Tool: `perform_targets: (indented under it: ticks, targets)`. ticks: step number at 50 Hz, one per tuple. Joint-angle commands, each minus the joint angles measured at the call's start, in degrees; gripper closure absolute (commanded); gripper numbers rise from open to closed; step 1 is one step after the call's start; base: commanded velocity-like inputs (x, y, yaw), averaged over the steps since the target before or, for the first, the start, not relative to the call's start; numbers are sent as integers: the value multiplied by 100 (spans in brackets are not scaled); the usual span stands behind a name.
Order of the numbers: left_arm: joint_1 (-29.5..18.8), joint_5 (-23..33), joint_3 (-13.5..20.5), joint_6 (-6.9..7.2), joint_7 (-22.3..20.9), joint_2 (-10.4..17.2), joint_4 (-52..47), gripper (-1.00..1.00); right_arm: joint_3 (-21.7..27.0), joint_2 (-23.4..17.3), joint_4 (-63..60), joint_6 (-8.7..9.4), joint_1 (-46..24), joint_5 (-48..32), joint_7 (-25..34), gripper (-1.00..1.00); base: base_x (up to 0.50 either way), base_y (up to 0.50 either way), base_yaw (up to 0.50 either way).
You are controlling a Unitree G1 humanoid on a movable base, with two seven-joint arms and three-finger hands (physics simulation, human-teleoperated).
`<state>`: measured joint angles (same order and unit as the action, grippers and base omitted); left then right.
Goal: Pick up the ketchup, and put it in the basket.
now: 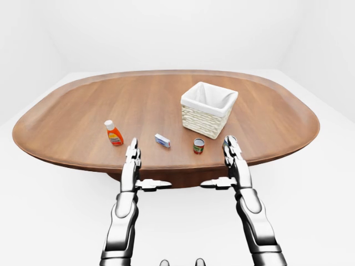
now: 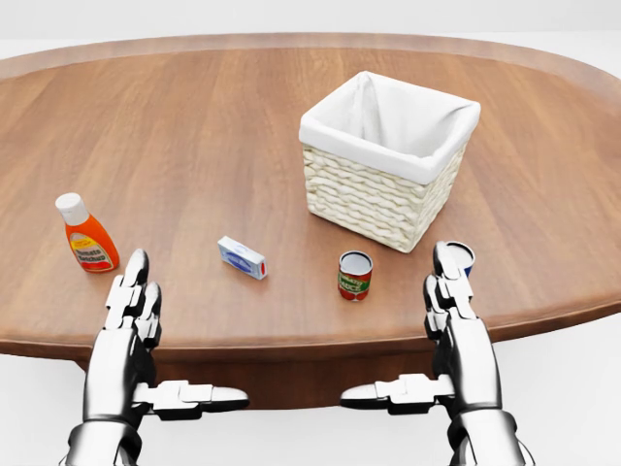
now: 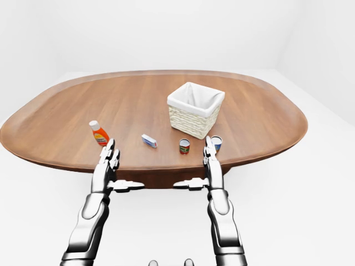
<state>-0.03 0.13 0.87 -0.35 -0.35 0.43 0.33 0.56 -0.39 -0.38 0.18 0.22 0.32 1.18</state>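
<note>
The ketchup (image 2: 85, 236) is an orange bottle with a white cap, standing upright near the table's left edge in the head view. A woven basket (image 2: 361, 151) with a white cloth liner stands to the right of the middle, and its inside looks bare. My left hand (image 2: 155, 335) hovers open at the table's near edge, just right of and below the ketchup, not touching it. My right hand (image 2: 417, 335) is open too, below the basket, palm turned inward with the thumb pointing left. Neither hand holds anything.
On the oval wooden table (image 2: 194, 126) a small white-and-blue box (image 2: 242, 257) lies between the ketchup and a red-and-green can (image 2: 355, 275). A blue can (image 2: 464, 256) stands partly hidden behind my right fingers. White floor and walls surround the table.
</note>
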Motion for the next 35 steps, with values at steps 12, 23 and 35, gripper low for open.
perform_targets:
  ticks: [12, 23, 35]
  targets:
    - [39, 60, 112, -68, -44, 57, -25, -100, 62, -44, -119, 61, 47, 9, 238, -100, 0, 0, 0]
    - [99, 57, 120, -42, -63, 61, -163, -100, 17, -28, -200, 86, 83, -20, 242, -100, 0, 0, 0]
    - [262, 27, 122, 137, -141, 62, -644, -100, -79, -3, -547, 237, 143, -53, 277, -100, 0, 0, 0]
